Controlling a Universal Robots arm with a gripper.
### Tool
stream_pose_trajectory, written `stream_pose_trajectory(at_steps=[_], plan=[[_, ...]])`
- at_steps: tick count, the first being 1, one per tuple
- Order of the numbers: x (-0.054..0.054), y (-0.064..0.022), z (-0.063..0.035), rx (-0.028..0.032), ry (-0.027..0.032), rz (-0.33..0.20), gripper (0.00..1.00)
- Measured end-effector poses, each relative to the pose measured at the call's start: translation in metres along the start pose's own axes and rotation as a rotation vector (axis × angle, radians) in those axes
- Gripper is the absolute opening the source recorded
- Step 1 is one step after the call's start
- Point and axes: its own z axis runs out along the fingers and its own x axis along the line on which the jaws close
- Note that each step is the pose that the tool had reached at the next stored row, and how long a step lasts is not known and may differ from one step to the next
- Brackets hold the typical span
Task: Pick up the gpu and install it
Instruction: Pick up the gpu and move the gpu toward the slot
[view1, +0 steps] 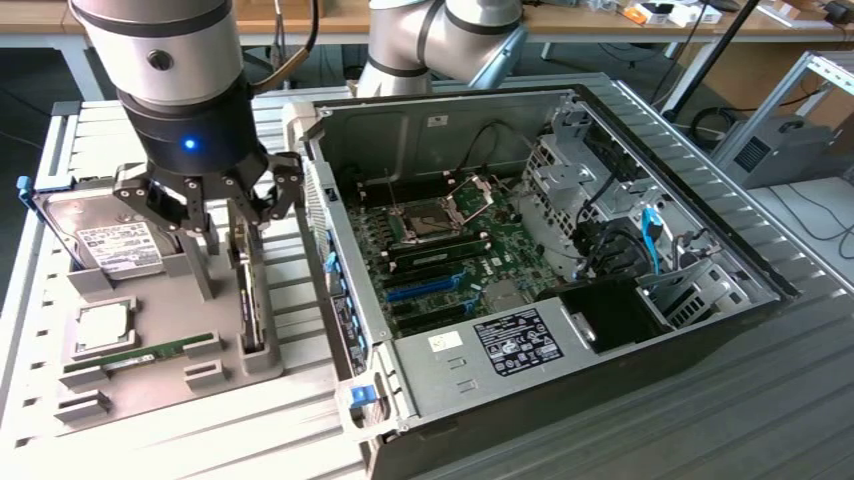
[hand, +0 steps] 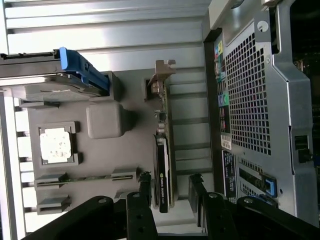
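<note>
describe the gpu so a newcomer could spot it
Find the computer case; beside it, on the exterior view's left, sits a grey tray. The gpu stands on edge along the tray side nearest the case, a thin black card with a grey metal bracket, unlike the green RAM stick and blue-framed hard drive.

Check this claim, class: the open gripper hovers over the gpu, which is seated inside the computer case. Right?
No: the gpu stands in the grey holder beside the computer case, as the wrist view shows; the open gripper does hover over it.
</note>
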Motion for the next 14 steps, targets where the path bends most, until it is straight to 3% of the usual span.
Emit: stream_pose_trajectory(at_steps=[14], plan=[[0.001,-0.0022,0.0294,-0.0016,0.0,0.0,0.44]])
